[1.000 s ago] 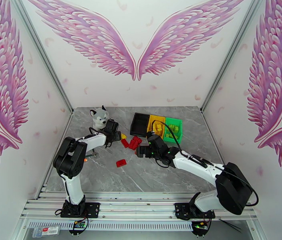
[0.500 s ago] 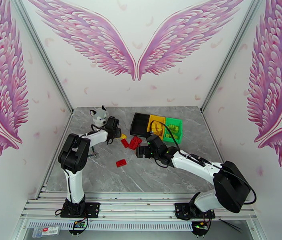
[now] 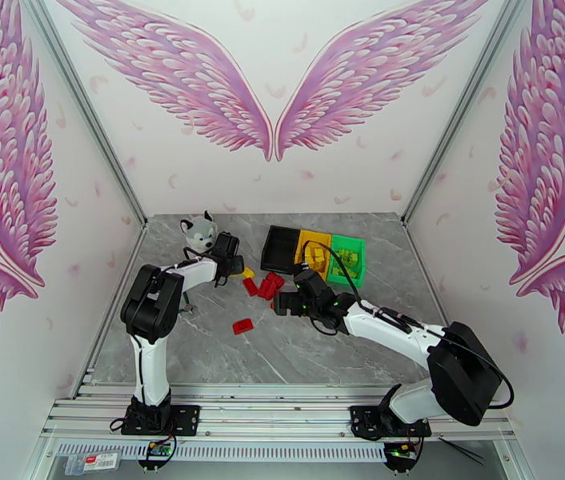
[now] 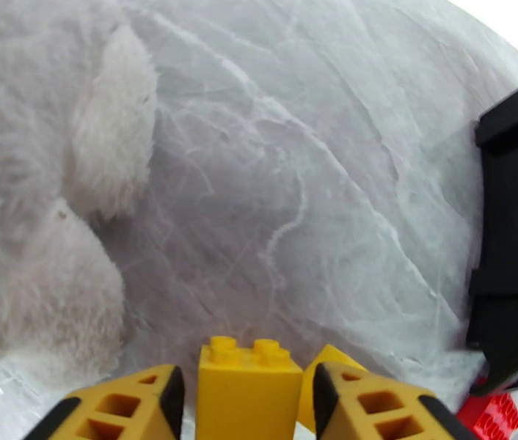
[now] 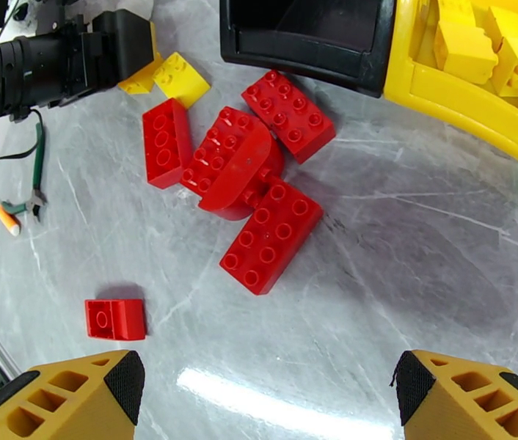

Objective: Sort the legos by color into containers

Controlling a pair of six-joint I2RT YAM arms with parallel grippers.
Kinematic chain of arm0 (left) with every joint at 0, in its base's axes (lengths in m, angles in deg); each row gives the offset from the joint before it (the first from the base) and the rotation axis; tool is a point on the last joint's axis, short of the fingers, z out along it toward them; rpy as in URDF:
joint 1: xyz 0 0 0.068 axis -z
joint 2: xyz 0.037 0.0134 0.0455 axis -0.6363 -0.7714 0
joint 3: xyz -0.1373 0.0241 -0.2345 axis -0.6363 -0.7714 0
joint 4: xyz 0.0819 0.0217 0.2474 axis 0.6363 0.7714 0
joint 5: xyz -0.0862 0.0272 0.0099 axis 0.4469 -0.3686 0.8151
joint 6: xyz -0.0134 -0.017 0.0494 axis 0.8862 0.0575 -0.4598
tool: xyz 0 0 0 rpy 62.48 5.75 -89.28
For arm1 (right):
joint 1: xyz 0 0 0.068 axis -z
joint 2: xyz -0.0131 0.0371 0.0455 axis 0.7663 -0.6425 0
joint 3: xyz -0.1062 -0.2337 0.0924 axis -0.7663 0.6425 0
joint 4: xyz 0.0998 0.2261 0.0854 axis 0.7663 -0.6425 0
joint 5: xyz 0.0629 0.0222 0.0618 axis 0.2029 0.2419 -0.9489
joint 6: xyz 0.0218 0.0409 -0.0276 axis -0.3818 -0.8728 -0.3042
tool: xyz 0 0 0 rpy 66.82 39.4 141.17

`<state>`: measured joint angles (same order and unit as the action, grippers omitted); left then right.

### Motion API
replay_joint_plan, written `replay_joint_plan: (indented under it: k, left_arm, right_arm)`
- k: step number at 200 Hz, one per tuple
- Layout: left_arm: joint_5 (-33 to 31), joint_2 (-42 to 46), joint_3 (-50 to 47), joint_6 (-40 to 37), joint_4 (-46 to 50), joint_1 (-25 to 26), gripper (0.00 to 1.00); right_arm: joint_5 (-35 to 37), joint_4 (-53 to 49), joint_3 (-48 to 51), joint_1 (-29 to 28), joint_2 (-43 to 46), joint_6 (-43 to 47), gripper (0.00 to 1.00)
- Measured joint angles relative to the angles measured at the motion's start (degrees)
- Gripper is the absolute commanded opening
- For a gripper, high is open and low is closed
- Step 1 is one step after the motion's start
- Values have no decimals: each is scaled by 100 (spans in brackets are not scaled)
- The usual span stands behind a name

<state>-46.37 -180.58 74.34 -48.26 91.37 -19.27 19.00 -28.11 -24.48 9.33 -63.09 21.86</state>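
Note:
A yellow lego [image 4: 246, 390] stands upright on the table between my left gripper's [image 4: 244, 408] jaws, a thin gap on each side; that gripper is open. A second yellow lego [image 5: 178, 78] lies just beside it. In the top view, the left gripper [image 3: 238, 270] is by the husky. Several red legos [image 5: 248, 170] lie piled before the black container [image 5: 303, 49], and one red lego [image 5: 116, 319] sits apart. My right gripper [image 5: 266, 390] hovers wide open over this pile. The yellow container [image 5: 464, 104] holds yellow legos and the green container [image 3: 348, 275] holds green ones.
A plush husky [image 3: 198, 234] sits at the table's back left, its fur [image 4: 31, 214] close to my left fingers. Small pliers [image 5: 31, 199] lie on the table left of the red pile. The three containers stand in a row at the back centre.
The left arm's elbow has swung inward and up while its gripper stayed at the yellow lego. The right arm has barely moved.

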Motion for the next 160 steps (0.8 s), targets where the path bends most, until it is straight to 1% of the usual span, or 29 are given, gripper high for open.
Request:
replay_joint_plan:
  k: [14,52,68,89,106,134,160]
  left_arm:
    - [11,-52,22,4,15,0,52]
    - [42,-133,109,-50,39,0,35]
    - [72,-133,120,-31,35,0,31]
    - [105,-120,118,-39,33,2,28]
    - [203,-26,55,-39,28,15,27]
    - [413,538,-240,-37,2,162,27]
    - [780,1137,-407,-13,-170,490,26]
  right_arm:
    - [24,-11,0,0,0,0,96]
    - [114,-57,0,0,0,2,96]
    - [155,-98,0,0,0,2,96]
    - [243,-245,-74,0,0,2,92]
    - [378,-459,-282,0,0,-4,92]
    - [675,-590,-575,0,9,-26,94]
    - [1036,-614,-538,0,173,-92,97]
